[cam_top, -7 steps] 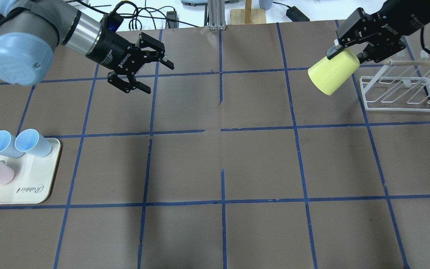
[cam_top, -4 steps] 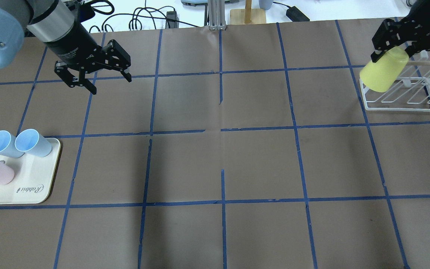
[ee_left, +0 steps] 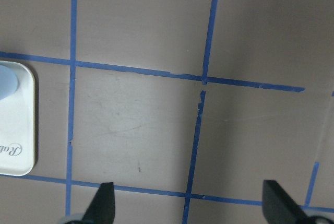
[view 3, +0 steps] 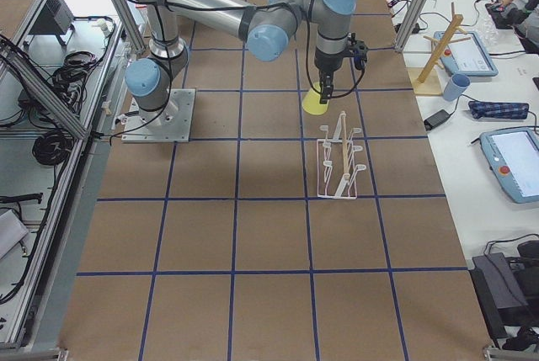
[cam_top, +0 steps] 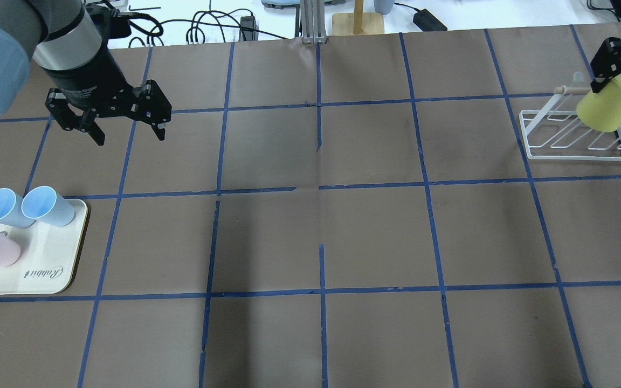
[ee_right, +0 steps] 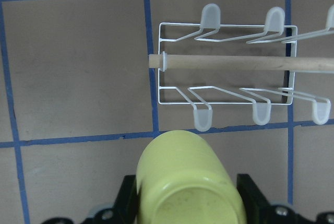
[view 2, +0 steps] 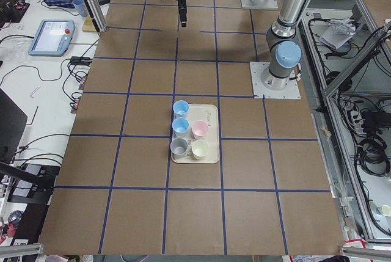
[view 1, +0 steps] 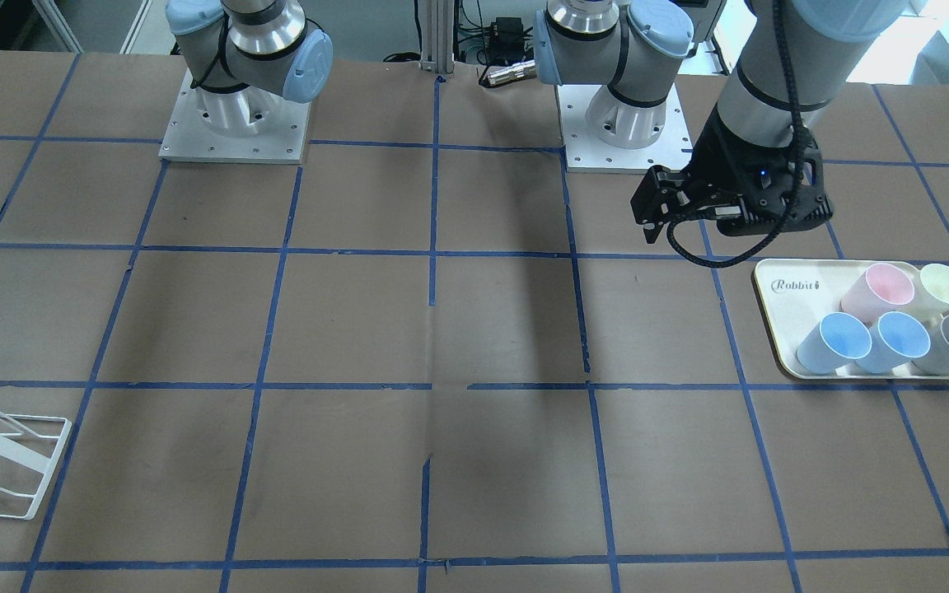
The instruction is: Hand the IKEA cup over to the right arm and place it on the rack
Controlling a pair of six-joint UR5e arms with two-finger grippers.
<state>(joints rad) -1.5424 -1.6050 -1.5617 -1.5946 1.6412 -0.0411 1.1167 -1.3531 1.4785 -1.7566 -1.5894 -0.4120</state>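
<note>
Bright lemon-yellow tapered plastic cup (cam_top: 611,105) clamped in the right arm's black pincer (ee_right: 189,204), tilted mouth-down just above the white wire rack (cam_top: 577,157), by its near pegs. Left pincer (cam_top: 129,133) spread apart, empty, well away.

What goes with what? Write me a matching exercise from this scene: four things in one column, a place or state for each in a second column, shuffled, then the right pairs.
Things
1. IKEA cup
2. left gripper
3. rack
4. pink cup

Places or states
A. stands on the tray marked "Rabbit"
B. open and empty, above the table
C. has no cup on its pegs
D. clamped in the right gripper

Pairs: 1-D, 2-B, 3-C, 4-A
</note>
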